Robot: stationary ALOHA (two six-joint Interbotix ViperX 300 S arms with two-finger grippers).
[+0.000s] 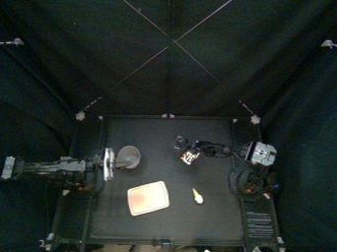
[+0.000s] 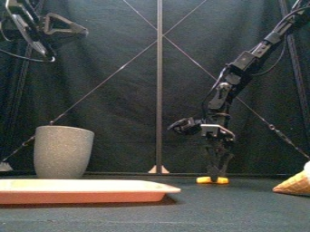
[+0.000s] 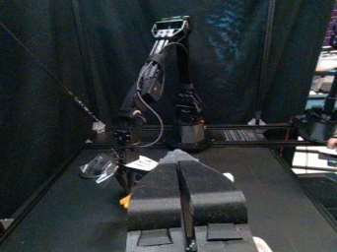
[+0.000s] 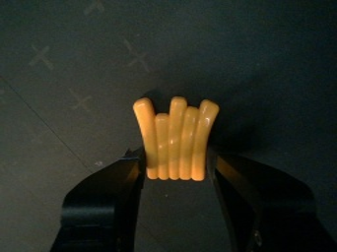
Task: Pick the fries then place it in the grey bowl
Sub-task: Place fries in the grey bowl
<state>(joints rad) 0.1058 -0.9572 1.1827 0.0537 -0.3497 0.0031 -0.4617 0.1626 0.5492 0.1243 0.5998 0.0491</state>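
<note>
Booth is black curtain on three sides. Back curtain (image 1: 168,59) fills the upper half of the top view and is stretched flat, black cloth crossed by pale diagonal cords in an X. Left curtain (image 1: 33,118) and right curtain (image 1: 309,118) close in the sides down to the desk edges. Desk (image 1: 171,133) is small, black, matte, roughly square; at table height its surface reads dark grey. Faint pale cross marks (image 4: 42,57) on the desk top, visible close up from the right wrist view. Light is dim and even, shadows soft.
</note>
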